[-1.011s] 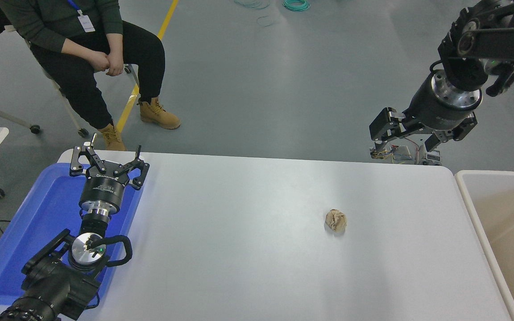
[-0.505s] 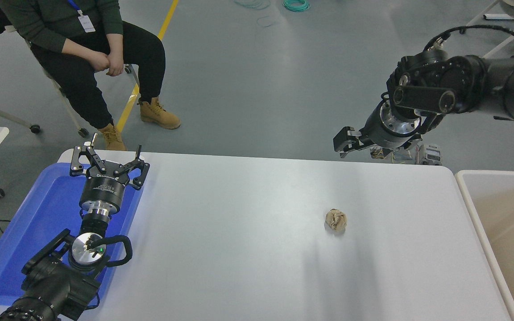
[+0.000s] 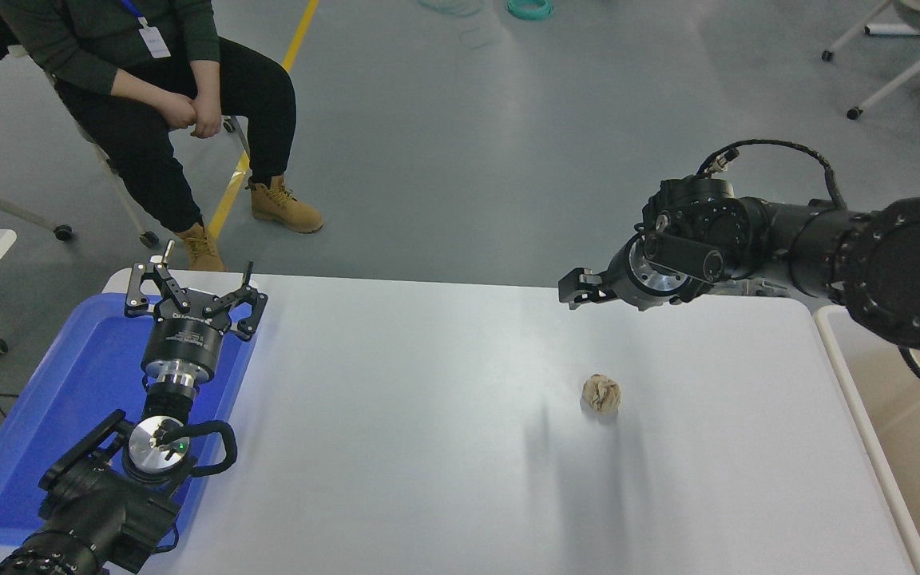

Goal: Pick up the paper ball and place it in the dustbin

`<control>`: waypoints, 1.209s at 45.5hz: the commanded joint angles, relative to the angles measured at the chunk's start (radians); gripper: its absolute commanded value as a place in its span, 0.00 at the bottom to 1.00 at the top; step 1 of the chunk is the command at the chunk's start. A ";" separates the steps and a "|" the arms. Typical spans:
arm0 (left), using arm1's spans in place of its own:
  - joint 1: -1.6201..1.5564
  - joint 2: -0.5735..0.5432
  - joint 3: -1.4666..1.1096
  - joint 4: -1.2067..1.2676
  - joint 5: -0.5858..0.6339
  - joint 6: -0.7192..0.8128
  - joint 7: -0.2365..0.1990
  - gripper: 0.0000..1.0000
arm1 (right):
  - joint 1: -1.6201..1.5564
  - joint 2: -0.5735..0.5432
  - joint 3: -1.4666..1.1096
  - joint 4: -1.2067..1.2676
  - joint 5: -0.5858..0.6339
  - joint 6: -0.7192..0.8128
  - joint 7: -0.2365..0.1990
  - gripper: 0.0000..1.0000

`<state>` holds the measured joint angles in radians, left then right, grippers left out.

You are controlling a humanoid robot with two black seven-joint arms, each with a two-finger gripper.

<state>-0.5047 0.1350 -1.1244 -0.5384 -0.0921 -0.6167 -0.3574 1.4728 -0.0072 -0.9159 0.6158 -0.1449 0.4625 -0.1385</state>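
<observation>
The paper ball (image 3: 601,394) is seen lying on the table (image 3: 428,415), the right gripper (image 3: 580,289) at its 12 o'clock, apart; the gripper is open

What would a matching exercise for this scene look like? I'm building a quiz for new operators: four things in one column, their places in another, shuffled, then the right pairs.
Things:
1. paper ball
2. left gripper
3. right gripper
4. dustbin

Places:
A. over the blue tray at the table's left end
B. at the table's right end, cut off by the picture's edge
C. lying alone on the white table, right of its middle
D. above the table's far edge, beyond the ball

Pairs: 1-C, 2-A, 3-D, 4-B
</observation>
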 commanded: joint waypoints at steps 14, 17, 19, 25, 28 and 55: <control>0.000 0.000 0.000 0.000 0.000 0.000 0.000 1.00 | -0.210 0.007 0.034 -0.143 -0.090 -0.084 0.011 1.00; 0.000 0.000 0.000 0.000 0.000 0.000 0.000 1.00 | -0.233 0.007 0.034 -0.156 -0.099 -0.090 0.013 1.00; 0.000 0.000 0.000 0.000 0.000 0.000 0.000 1.00 | -0.247 0.007 0.034 -0.159 -0.110 -0.091 0.013 1.00; 0.000 0.000 0.000 0.000 0.000 0.000 0.000 1.00 | -0.267 0.007 0.034 -0.163 -0.124 -0.097 0.016 1.00; 0.000 0.000 0.000 0.000 0.000 0.000 0.000 1.00 | -0.272 0.007 0.034 -0.163 -0.125 -0.097 0.025 1.00; 0.000 0.000 0.000 0.000 0.000 0.000 0.000 1.00 | -0.298 0.007 0.100 -0.154 -0.124 -0.093 0.030 1.00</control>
<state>-0.5047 0.1349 -1.1244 -0.5384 -0.0921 -0.6167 -0.3574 1.1915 0.0000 -0.8323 0.4620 -0.2672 0.3689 -0.1099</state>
